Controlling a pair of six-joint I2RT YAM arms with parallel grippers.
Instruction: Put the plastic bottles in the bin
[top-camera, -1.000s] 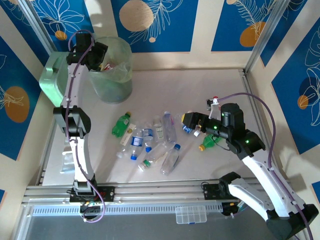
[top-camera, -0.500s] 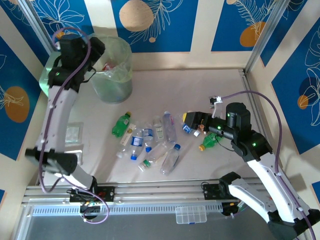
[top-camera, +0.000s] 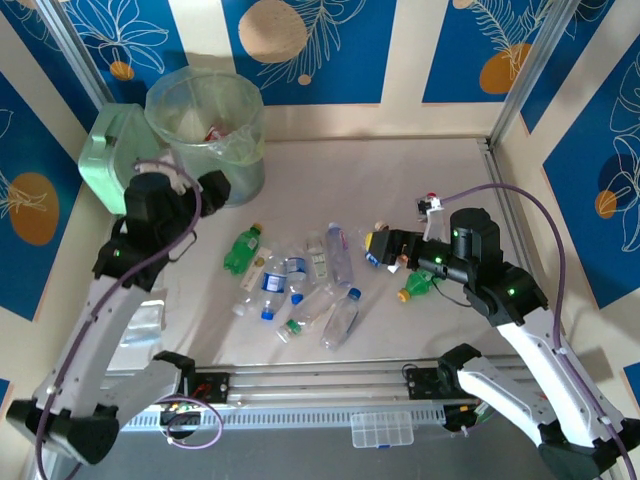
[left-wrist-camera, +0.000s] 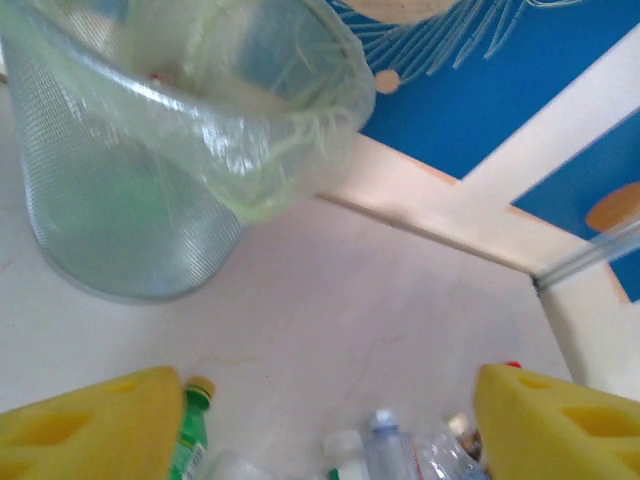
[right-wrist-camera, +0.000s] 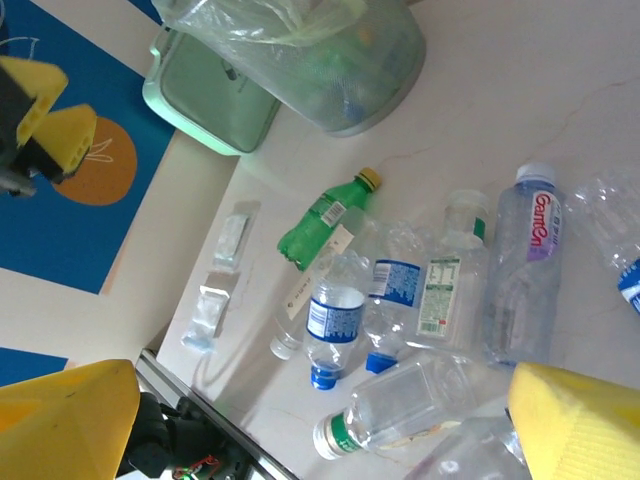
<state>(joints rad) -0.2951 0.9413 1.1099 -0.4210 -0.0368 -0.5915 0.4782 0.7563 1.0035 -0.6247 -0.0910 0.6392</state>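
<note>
Both hands are empty. The left gripper (top-camera: 208, 187) hangs with its jaws wide apart just beside the bin (top-camera: 240, 175), and the right gripper (top-camera: 386, 247) hovers, spread even wider, over the right edge of the bottles (top-camera: 300, 280). These lie in a loose heap mid-table, well apart from the bin, which stands in the far left corner beside a mint box (top-camera: 108, 160). The nearest danger is probably the bin itself. It looks light, and with the left arm so close to its wall a careless swing toward the heap could shove or tip it. The liner (left-wrist-camera: 270, 170) droops over the rim, so a bottle let go too low might snag on it and drop outside. The heap is awkward too. The clear bottles touch and overlap, so closing jaws may pinch two at once, or squeeze a round, slick body out sideways and send its neighbours rolling. The green bottle (top-camera: 242, 250) lies a little apart on the left side and looks the safest pick. With both arms reaching toward one small pile, they could also clash.
</note>
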